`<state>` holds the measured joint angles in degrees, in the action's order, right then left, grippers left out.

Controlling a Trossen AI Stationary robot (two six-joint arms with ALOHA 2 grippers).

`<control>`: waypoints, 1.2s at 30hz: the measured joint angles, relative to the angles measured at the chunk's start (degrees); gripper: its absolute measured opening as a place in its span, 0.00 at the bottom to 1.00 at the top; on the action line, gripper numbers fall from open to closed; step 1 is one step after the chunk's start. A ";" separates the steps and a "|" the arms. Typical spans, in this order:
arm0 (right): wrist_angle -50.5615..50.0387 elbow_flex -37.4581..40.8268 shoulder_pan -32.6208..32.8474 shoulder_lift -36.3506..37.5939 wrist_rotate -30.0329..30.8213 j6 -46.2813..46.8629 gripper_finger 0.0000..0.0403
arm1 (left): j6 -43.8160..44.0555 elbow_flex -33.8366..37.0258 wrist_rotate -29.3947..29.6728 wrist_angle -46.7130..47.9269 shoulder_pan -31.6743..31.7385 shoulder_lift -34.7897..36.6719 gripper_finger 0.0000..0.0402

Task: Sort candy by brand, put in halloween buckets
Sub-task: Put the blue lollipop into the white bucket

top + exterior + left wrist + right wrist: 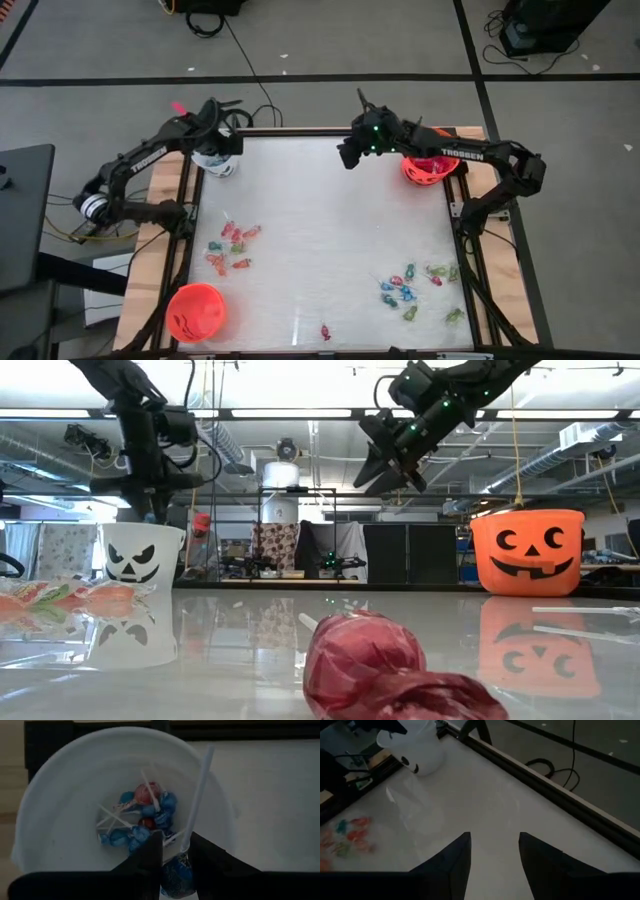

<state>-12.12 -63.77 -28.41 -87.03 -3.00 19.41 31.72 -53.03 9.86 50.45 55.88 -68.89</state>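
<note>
A blue-wrapped lollipop point(176, 879) is held by the head in the left gripper point(175, 851), fingers narrowly closed on it, directly above the white bucket point(60, 800) at the bench's far-left corner. Approx. nine lollipops already lie inside. Right gripper point(494, 851) is parked open and empty near the far-right orange bucket point(428, 171). Remaining: left candy cluster point(232, 248), right cluster point(410, 290), one red piece point(325, 331). Nothing obstructs the drop.

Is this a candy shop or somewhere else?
Probably a robot lab or workshop, not a shop: bare ceiling pipes and strip lights overhead, dark equipment cabinets behind, cables across the floor.
</note>
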 joint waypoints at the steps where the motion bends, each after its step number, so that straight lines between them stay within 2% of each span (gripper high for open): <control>1: 0.00 0.00 -0.33 -0.01 -0.19 -0.11 0.44 | 0.28 -0.11 0.75 0.01 0.02 -0.72 0.22; 9: -0.34 0.00 -1.09 -0.01 -1.61 -1.65 0.44 | 0.32 -0.16 4.47 -0.36 0.00 -5.94 0.24; 17: -2.11 0.00 -1.09 -0.03 -2.72 -2.07 0.44 | 0.03 -0.58 3.91 0.02 0.00 -6.02 0.41; 21: -2.44 0.00 -1.06 -0.03 -4.40 -1.08 0.44 | -4.78 -3.22 2.29 1.21 0.00 -5.60 0.48; 25: -4.18 -0.04 -0.52 -0.03 -5.95 1.01 0.44 | -9.12 -8.30 2.29 1.01 -1.26 -3.84 0.49; 28: -6.17 -0.04 0.63 -0.05 -6.02 2.53 0.44 | -11.89 -11.62 2.07 -2.19 -3.37 -1.50 0.49; 33: -7.28 -0.04 4.86 -0.06 -5.87 5.54 0.44 | -15.10 -13.71 -2.18 -9.78 -10.49 2.65 0.49; 36: -7.30 -0.04 8.84 -0.06 -2.92 7.58 0.44 | -15.38 -13.60 -2.44 -11.84 -15.85 4.57 0.49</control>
<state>-19.42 -63.81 -19.57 -87.09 -5.92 26.99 16.34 -66.63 7.42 38.61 40.02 -64.32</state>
